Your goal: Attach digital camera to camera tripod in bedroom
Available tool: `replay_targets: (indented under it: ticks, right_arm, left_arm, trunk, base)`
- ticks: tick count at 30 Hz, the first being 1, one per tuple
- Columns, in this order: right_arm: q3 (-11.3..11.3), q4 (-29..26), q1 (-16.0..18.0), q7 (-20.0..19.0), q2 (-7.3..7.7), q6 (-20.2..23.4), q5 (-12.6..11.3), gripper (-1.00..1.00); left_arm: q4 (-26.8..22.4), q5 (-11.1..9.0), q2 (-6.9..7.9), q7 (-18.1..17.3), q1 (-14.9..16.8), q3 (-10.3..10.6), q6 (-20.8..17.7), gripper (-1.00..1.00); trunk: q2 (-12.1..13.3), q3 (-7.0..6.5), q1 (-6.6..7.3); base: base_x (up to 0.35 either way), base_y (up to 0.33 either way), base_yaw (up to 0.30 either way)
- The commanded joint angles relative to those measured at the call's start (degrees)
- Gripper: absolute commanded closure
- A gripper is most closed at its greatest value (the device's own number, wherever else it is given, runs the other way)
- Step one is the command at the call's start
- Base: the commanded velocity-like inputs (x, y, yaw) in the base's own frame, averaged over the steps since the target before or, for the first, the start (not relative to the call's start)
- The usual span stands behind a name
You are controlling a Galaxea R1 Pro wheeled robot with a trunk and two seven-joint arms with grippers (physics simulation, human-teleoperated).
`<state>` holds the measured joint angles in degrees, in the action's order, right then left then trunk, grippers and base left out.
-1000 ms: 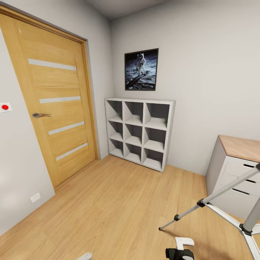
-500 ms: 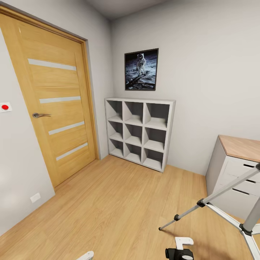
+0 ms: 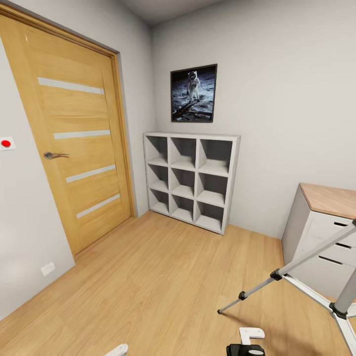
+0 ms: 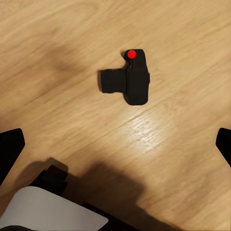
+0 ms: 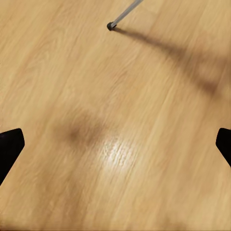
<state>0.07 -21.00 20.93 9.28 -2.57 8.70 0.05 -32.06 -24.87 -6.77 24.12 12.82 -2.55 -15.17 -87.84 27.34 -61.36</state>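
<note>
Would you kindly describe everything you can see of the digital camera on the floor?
The digital camera is small, matte black and chunky, with a blocky body, a stubby part jutting out to one side, and a round red button at one corner. It lies alone on the light wood plank floor, untouched, between the left gripper's open fingers.

Head view faces bedroom corner; both wrist views face down, floor (image 5: 115,144) near.

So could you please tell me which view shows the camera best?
The left wrist view: the camera lies whole on the wood floor, red button visible. The right wrist view shows bare floor and a tripod foot.
</note>
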Motion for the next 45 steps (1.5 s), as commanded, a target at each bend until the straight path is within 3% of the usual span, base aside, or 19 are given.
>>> replay_targets:
  ticks: [1, 45]
  right_arm:
    - [0.0, -0.1, 0.0, 0.2, -0.01, 0.4, 0.0, -1.0]
    - [-0.2, 0.6, 0.0, 0.0, 0.15, -0.3, 0.1, -1.0]
  left_arm:
    - [-0.1, -0.3, -0.03, 0.2, 0.0, -0.2, -0.2, -1.0]
    - [0.0, -0.1, 0.09, 0.2, 0.0, 0.1, -0.2, -1.0]
  trunk:
    - [-0.5, 0.25, -0.22]
    - [-18.1, 8.15, -9.89]
  base:
    - [0.0, 0.0, 0.0]
    - [0.0, 0.0, 0.0]
